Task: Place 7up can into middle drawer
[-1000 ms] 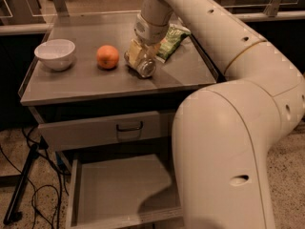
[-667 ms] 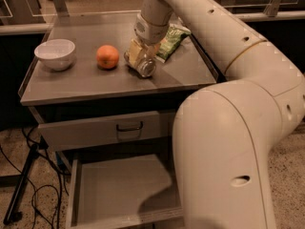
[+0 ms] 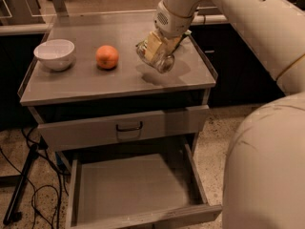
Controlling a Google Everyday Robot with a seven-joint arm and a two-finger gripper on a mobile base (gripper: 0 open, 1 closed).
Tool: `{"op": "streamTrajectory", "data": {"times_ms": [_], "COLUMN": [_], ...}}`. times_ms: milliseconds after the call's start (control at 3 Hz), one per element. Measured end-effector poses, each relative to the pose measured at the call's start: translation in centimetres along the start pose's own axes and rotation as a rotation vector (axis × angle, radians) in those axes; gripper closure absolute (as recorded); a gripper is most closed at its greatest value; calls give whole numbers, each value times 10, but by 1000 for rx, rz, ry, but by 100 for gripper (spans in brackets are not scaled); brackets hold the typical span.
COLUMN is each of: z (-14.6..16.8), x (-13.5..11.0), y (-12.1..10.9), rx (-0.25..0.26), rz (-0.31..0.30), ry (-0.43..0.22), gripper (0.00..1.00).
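Note:
The 7up can point(image 3: 156, 57), silvery with a pale label, is tilted in my gripper point(image 3: 159, 49), which is shut on it. The can hangs a little above the right part of the grey counter top point(image 3: 95, 82) and casts a shadow there. The middle drawer point(image 3: 133, 185) is pulled out below, lower and nearer than the can. Its bare tray shows nothing inside, and its front panel runs along the bottom edge of the view.
A white bowl point(image 3: 54, 55) and an orange point(image 3: 107, 57) sit on the left of the counter. A closed drawer front with a black handle point(image 3: 128, 126) lies above the open one. My arm point(image 3: 267, 128) fills the right side. Cables point(image 3: 33, 190) lie on the floor at left.
My gripper has lifted the can off the counter and carried it a little to the right. The green bag behind it is now hidden.

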State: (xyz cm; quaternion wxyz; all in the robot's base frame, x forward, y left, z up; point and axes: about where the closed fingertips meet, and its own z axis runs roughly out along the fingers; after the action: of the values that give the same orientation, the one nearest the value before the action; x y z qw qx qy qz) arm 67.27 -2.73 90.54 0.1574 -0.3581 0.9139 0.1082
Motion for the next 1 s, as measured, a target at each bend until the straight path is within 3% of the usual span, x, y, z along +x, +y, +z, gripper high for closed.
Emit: {"op": "streamTrajectory", "data": {"times_ms": [333,667,1000], "z": [0,-3,-16], "x": [0,17,63], "y": [0,13,45], "rx": [0,-9,-22], "rz": [0,-3,26], "ry": [0,13,28], "gripper": [100,100,100]}}
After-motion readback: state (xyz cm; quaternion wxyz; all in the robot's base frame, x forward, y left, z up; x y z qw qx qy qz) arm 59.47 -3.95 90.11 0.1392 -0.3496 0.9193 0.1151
